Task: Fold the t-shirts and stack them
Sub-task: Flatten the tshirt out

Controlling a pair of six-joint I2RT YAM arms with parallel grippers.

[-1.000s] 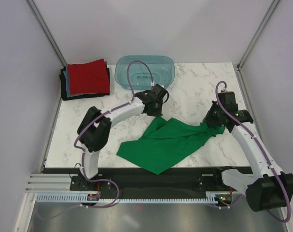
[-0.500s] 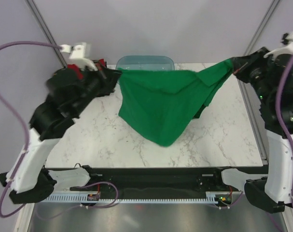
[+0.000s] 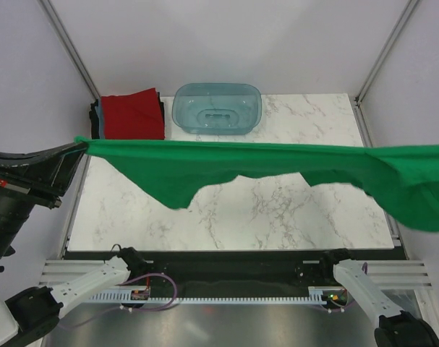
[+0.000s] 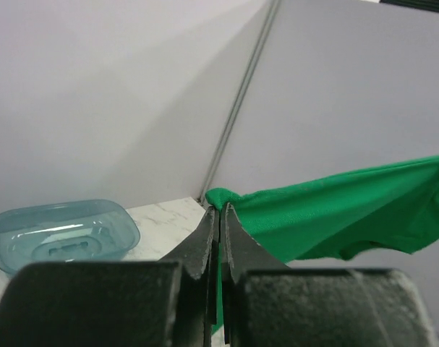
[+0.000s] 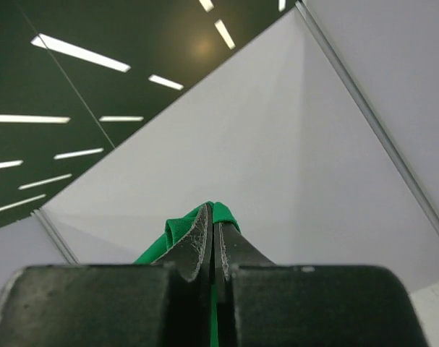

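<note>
The bright green t-shirt (image 3: 262, 163) is stretched taut in the air across the whole table, high up near the camera. My left gripper (image 3: 80, 142) is shut on its left end; the left wrist view shows the jaws (image 4: 220, 210) closed on green cloth (image 4: 335, 213). My right gripper is out of the top view past the right edge; in the right wrist view it (image 5: 212, 210) is shut on a green fold (image 5: 177, 230). A stack of folded shirts, red (image 3: 132, 114) on top with black and light blue edges, lies at the table's back left.
A translucent teal plastic tub (image 3: 218, 108) stands at the back middle of the marble table (image 3: 277, 210), also in the left wrist view (image 4: 60, 235). Grey walls and metal corner posts close in the sides and back.
Both arms have lifted the green shirt off the table and pulled it apart sideways, from a hanging drape to a taut band. The right gripper has left the top view.
</note>
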